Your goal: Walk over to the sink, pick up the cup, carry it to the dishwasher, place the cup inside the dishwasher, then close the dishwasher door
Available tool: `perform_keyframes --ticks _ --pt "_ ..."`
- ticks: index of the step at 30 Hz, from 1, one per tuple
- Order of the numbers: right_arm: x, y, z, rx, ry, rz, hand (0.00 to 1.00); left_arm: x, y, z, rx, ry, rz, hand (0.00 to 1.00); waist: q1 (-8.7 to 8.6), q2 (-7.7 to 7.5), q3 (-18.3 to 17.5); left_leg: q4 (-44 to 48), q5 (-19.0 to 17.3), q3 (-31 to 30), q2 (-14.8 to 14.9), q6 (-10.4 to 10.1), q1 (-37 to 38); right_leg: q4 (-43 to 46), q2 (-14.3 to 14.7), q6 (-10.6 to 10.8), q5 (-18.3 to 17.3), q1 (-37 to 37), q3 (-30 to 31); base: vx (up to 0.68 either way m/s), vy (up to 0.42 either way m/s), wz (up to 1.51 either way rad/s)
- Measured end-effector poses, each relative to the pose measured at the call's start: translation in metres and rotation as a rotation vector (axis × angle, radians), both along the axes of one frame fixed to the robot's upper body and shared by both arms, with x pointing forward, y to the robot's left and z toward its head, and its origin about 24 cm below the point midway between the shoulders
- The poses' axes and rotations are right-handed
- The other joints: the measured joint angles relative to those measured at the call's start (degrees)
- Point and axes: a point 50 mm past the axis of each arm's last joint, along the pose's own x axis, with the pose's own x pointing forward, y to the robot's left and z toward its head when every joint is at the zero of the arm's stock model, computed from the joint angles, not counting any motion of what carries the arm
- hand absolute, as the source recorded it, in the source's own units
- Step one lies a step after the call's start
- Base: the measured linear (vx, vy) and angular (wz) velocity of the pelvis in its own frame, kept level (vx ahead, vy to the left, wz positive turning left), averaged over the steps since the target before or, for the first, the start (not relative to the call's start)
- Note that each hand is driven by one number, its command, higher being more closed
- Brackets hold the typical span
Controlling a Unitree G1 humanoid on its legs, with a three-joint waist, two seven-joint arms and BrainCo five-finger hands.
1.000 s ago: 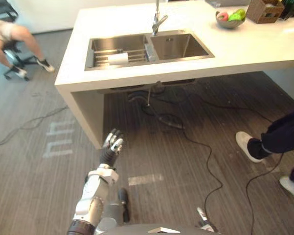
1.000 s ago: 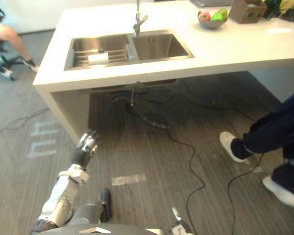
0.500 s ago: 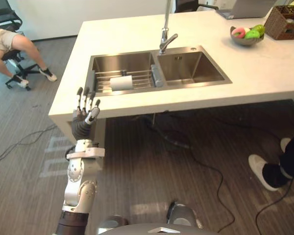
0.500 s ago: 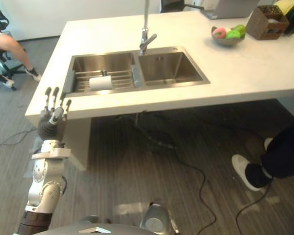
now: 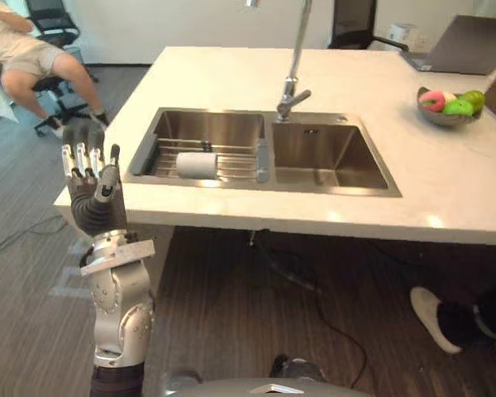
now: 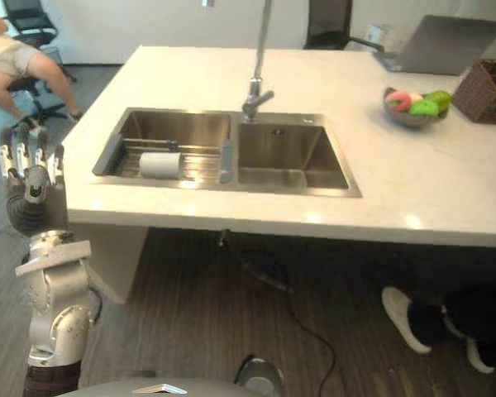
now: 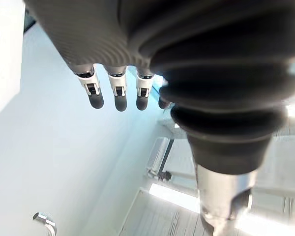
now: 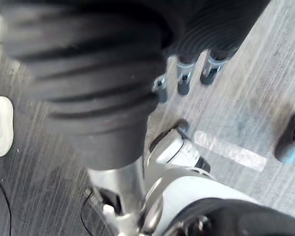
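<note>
Left eye view: white cylindrical cup (image 5: 197, 165) lies on its side on the wire rack (image 5: 236, 161) in the left basin of the steel double sink (image 5: 326, 153), set in the white bench (image 5: 231, 74). Left hand (image 5: 91, 186) raised off the bench corner, fingers straight, empty.

Right eye view: cup well apart from the left hand.

Left wrist view: fingers (image 7: 119, 96) extended, nothing held.

Right wrist view: right hand (image 8: 184, 73) hangs over the grey plank floor (image 8: 246, 98), fingers loose, empty.

Cup likely light, rigid, smooth, and may roll on the rack. Best to wrap it round mid-body, thumb opposite the fingers.
</note>
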Motion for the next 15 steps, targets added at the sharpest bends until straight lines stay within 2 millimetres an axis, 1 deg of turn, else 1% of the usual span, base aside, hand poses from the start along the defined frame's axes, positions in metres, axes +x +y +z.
perform_keyframes --ticks 1,2,3,4,5,6,7,8,9,11,14,15 --pt "-0.009 0.002 0.000 0.024 0.024 -0.040 0.00 0.001 0.000 -0.006 0.006 0.027 -0.002 0.00 0.00 -1.86 0.18 3.15 1.59 0.81 -0.09 -0.38 -1.93 -3.96 -0.53 0.06 1.40 3.15 -0.97 0.10 0.014 0.60" --pt "-0.014 0.004 0.000 0.045 0.036 -0.073 0.00 -0.001 0.000 -0.009 0.022 0.032 -0.008 0.00 0.09 -1.61 0.30 -1.11 -1.12 2.74 -1.02 -1.02 -1.82 -5.79 -1.34 0.38 2.44 4.18 -1.22 0.10 0.055 0.44" --pt "-0.014 0.002 0.001 0.043 0.033 -0.081 0.00 -0.003 0.000 -0.009 0.034 0.026 -0.010 0.00 0.11 -1.35 0.30 -4.84 -1.57 3.64 -1.67 -1.35 -1.64 -6.39 -1.49 0.74 2.91 4.18 -1.22 0.08 0.072 0.20" --pt "-0.013 -0.002 0.001 0.042 0.019 -0.086 0.00 -0.004 -0.002 -0.008 0.060 0.021 -0.011 0.00 0.23 0.31 0.16 -14.59 -1.28 4.02 -3.13 -1.81 -0.40 -7.52 -1.37 1.67 4.43 3.69 -1.30 0.04 0.134 0.05" --pt "-0.013 -0.005 0.002 0.045 0.005 -0.078 0.00 -0.004 -0.003 -0.008 0.079 0.015 -0.012 0.00 0.41 2.42 -0.06 -21.57 -1.74 4.02 -3.24 -2.08 0.49 -8.87 -0.14 2.50 5.99 3.54 -1.34 0.05 0.162 -0.23" --pt "-0.013 -0.007 0.003 0.045 -0.008 -0.080 0.00 -0.005 0.000 -0.009 0.088 0.018 -0.005 0.00 0.76 3.22 -0.45 -23.63 -0.62 5.31 -3.14 -5.76 1.20 -11.16 0.69 2.54 8.64 4.54 0.24 0.07 0.121 -0.31" --pt "-0.013 -0.004 0.003 0.056 -0.021 -0.077 0.00 -0.005 0.004 -0.009 0.089 0.017 0.007 0.00 0.59 2.61 -0.62 -24.63 -0.26 6.18 -3.58 -5.61 1.62 -11.22 0.41 2.65 9.23 4.24 1.02 0.13 0.104 -0.36" --pt "-0.012 0.004 0.002 0.070 -0.039 -0.069 0.00 -0.006 0.008 -0.008 0.091 0.010 0.018 0.00 0.28 1.72 -0.52 -27.56 1.02 6.79 -4.95 -5.39 2.95 -11.57 -0.60 3.05 9.41 3.87 1.63 0.15 0.086 -0.14" --pt "-0.012 0.006 0.002 0.070 -0.046 -0.073 0.00 -0.006 0.009 -0.008 0.073 0.010 0.014 0.00 -0.32 0.79 -0.91 -30.53 2.78 7.25 -5.99 -5.15 4.10 -11.78 -1.34 3.52 9.34 3.68 1.69 0.13 0.085 -0.06" --pt "-0.011 0.008 0.002 0.073 -0.053 -0.085 0.00 -0.005 0.007 -0.009 0.053 0.011 -0.020 0.00 -1.01 0.85 -1.20 -33.61 4.10 7.85 -7.19 -4.93 5.21 -11.81 -2.00 4.22 8.95 3.53 1.54 0.11 0.053 0.07" --pt "-0.016 0.006 0.002 0.064 -0.048 -0.092 0.00 -0.004 0.007 -0.010 0.019 0.005 -0.060 0.00 -1.07 1.97 -2.14 -35.41 4.78 8.48 -8.03 -5.16 5.97 -12.35 -2.55 4.93 8.61 3.24 1.68 0.11 0.043 -0.01" --pt "-0.019 0.002 0.002 0.059 -0.016 -0.036 0.00 0.002 0.001 -0.015 0.069 0.036 -0.133 0.00 -2.86 1.28 -5.43 -37.21 6.65 6.63 -7.10 -6.30 4.72 -19.07 0.05 2.60 12.83 3.72 -1.24 0.06 0.016 0.01"
